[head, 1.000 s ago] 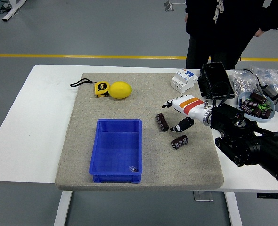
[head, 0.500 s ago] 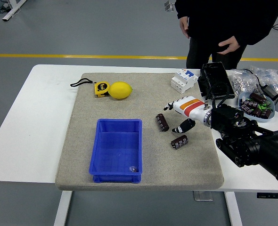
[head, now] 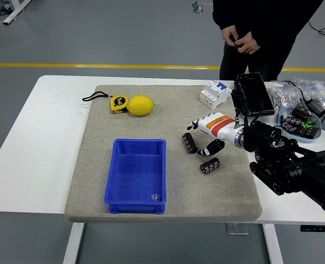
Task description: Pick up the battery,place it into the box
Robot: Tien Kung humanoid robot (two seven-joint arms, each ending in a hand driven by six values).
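Just left of the robot hand [head: 205, 133], its fingers spread, lies a battery [head: 189, 143]; another [head: 210, 165] sits below.

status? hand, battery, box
Right hand open above the mat, holding nothing. Two dark cylindrical batteries lying on the grey mat, not grasped. Blue plastic box open, path clear.

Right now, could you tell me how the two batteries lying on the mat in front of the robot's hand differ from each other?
The upper battery lies just left of the right hand, closer to the blue box; the lower battery lies nearer the table's front edge, below the hand. The upper battery's long axis runs mostly front to back; the lower battery's slants more sideways. Both are dark cylinders lying on their sides on the grey mat, ungrasped.
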